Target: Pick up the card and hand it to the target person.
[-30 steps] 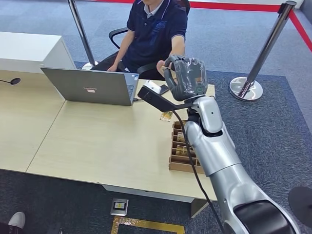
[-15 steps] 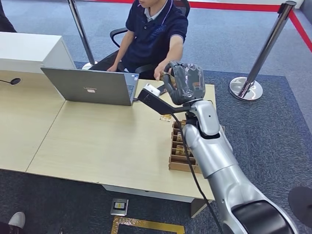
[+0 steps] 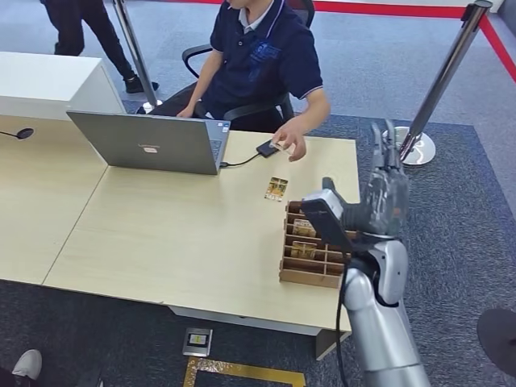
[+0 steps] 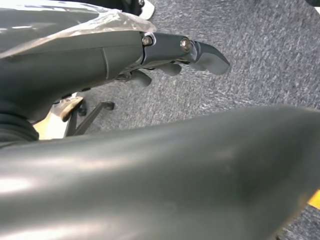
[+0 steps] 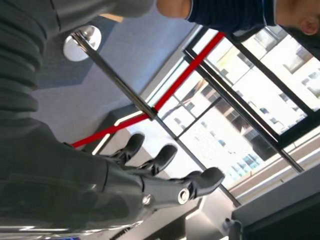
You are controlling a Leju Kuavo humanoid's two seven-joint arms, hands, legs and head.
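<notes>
Judging by the layout, the handover looks done: the robot's right hand (image 3: 383,189) is raised beside the pale wooden bench (image 3: 152,234), fingers spread and empty, while the seated person's hand (image 3: 291,143) holds a small card (image 3: 281,146) at the far edge.

The right hand (image 5: 113,185) was empty, its fingers (image 5: 205,181) spread straight, near a stanchion pole (image 5: 117,82) with red tape (image 5: 188,75).

A navy polo shirt (image 3: 261,60) is being worn by the person; a grey laptop (image 3: 149,143) and brown cardboard tray (image 3: 306,276) are being carried by the pale wood table (image 3: 152,234)
</notes>
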